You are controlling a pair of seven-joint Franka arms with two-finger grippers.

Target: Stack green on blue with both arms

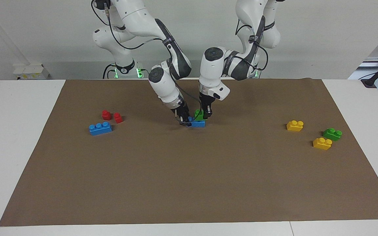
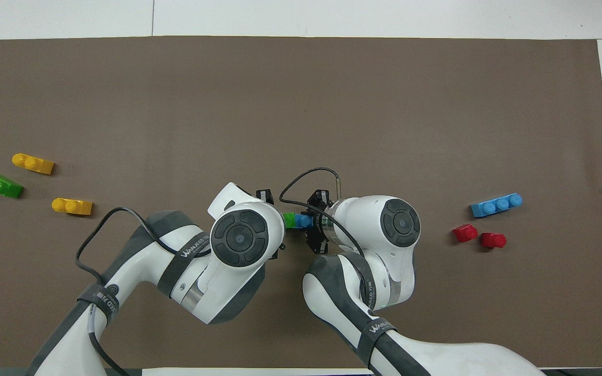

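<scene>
flanking red bricks [image 1: 111,116], yellow bricks [image 1: 295,125]

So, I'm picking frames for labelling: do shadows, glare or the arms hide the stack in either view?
Facing view: even light, no glare, soft shadow; green brick on blue brick shows between the right gripper and left gripper. Overhead view: the arms' wrists cover most of it.

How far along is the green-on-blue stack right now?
Done: both bricks are picked and brought together mid-mat. In hand: the left claw holds the green brick on the blue brick, which the right claw steadies. Left: confirm it is seated, then release both; I cannot tell whether the studs are locked.
</scene>
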